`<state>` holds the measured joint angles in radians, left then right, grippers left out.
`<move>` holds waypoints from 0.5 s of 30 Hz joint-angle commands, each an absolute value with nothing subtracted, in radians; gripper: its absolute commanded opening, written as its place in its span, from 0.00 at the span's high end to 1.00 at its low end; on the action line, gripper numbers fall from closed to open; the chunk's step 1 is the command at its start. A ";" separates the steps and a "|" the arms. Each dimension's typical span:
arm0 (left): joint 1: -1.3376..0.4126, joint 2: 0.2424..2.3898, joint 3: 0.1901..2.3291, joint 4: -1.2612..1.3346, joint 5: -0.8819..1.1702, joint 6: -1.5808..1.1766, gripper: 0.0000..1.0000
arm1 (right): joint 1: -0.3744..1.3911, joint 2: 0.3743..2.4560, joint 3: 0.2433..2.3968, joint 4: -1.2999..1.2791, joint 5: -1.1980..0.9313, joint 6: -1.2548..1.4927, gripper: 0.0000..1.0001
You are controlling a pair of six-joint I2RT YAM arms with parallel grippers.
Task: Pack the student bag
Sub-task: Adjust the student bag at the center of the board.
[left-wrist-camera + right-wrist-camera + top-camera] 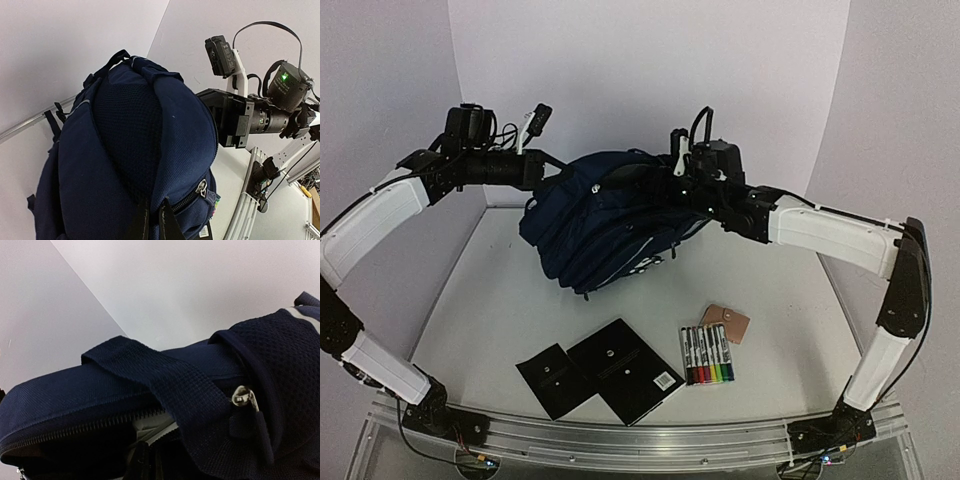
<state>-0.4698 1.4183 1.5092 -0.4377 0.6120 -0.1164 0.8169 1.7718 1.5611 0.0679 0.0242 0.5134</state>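
The student bag lies at the table's far middle, long axis running arm to arm. The left gripper pinches its fabric at one end, while the right gripper is opening at the rim of the partly unzipped mouth. The marker pack lies well in front of the bag, nearer the right arm.

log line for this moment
backpack: zip partly open | left jaws: shut on backpack | right jaws: opening at backpack | markers, notebook: on table
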 commanded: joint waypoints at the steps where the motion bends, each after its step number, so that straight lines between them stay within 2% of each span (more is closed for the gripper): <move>1: -0.466 1.421 1.542 -0.326 0.696 -0.200 1.00 | 0.832 1.670 1.557 0.056 -0.125 0.440 0.66; 3: -0.466 1.438 1.556 -0.319 0.712 -0.219 1.00 | 0.833 1.643 1.567 0.032 -0.196 0.425 0.53; 8: -0.468 1.505 1.580 -0.297 0.782 -0.222 1.00 | 0.859 1.593 1.542 0.000 -0.325 0.432 0.43; 11: -0.469 1.536 1.581 -0.284 0.810 -0.204 1.00 | 0.907 1.571 1.486 -0.009 -0.338 0.442 0.46; 15: -0.472 1.572 1.591 -0.278 0.838 -0.196 1.00 | 0.977 1.574 1.398 -0.023 -0.288 0.487 0.59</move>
